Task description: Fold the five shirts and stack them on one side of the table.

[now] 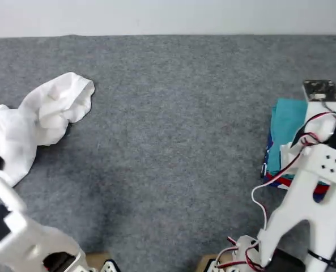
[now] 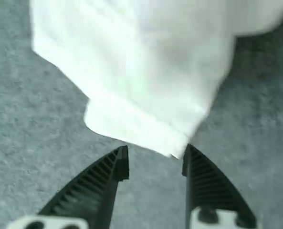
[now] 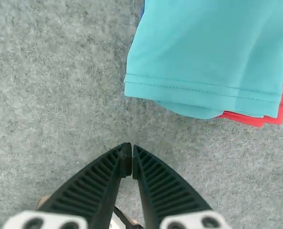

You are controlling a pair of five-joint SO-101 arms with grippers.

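Bench: grey, felt-like surface across the whole high view, with a pale wall along the upper edge of the frame.

White shirt: lies crumpled and unfolded at the left edge of the high frame, one bunched end reaching towards the upper right and the rest trailing down to the left margin. In the left wrist view the same white shirt shows a hemmed edge resting on the bench.

Left gripper: jaws part open, nothing between them. The fingertips sit just beside the hem of the white shirt – whether one tip touches the cloth cannot be told. The left arm occupies the lower left corner of the high frame.

Stack at the right edge of the high frame: a teal shirt lies folded on top. A red shirt shows at the stack's lower edge and a blue garment at its left edge. How many pieces lie in the stack cannot be told. The right wrist view shows the teal shirt with its stitched hem, and the red shirt protruding beneath it.

Right gripper: jaws pressed together, holding nothing, over bare bench near the teal hem – apart from it. The right arm stands in the lower right of the high frame and overlaps the stack.
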